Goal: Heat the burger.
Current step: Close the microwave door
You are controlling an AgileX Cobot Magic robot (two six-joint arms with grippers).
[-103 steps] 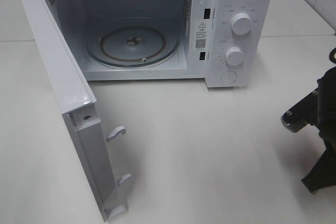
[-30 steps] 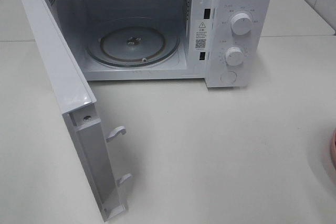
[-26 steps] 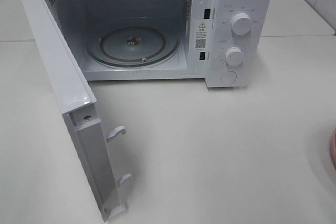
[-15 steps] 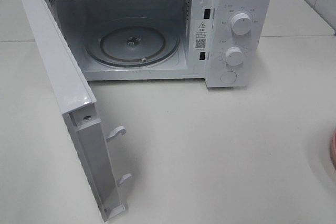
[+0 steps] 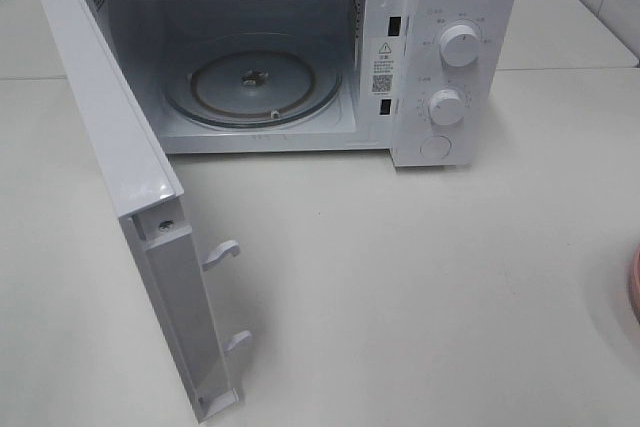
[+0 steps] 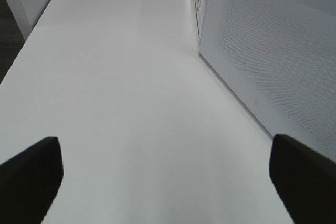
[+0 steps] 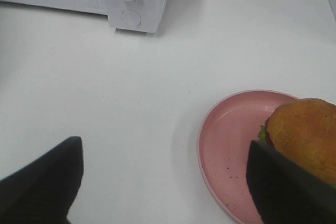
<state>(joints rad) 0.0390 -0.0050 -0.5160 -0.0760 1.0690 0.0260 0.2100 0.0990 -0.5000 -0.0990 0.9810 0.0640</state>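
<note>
The burger point(image 7: 307, 135), with a golden-brown bun and a bit of green lettuce, sits on a round pink plate point(image 7: 231, 145) in the right wrist view. My right gripper point(image 7: 163, 150) hovers above the table with its jaws wide apart. One dark finger point(image 7: 289, 187) overlaps the plate's edge just in front of the burger, and nothing is held. In the exterior high view only a sliver of the plate point(image 5: 636, 287) shows at the right edge, and neither gripper appears. My left gripper point(image 6: 165, 145) is open over bare table.
The white microwave point(image 5: 455, 7) stands at the back with its door point(image 5: 110, 137) swung wide open toward the front left. Its glass turntable point(image 5: 250, 82) holds nothing. The door's outer face point(image 6: 273, 61) is close beside my left gripper. Two knobs are on the right panel.
The right arm, seen at the exterior view's right edge a few seconds ago, has left that view. Over the last second the exterior view barely changes.
</note>
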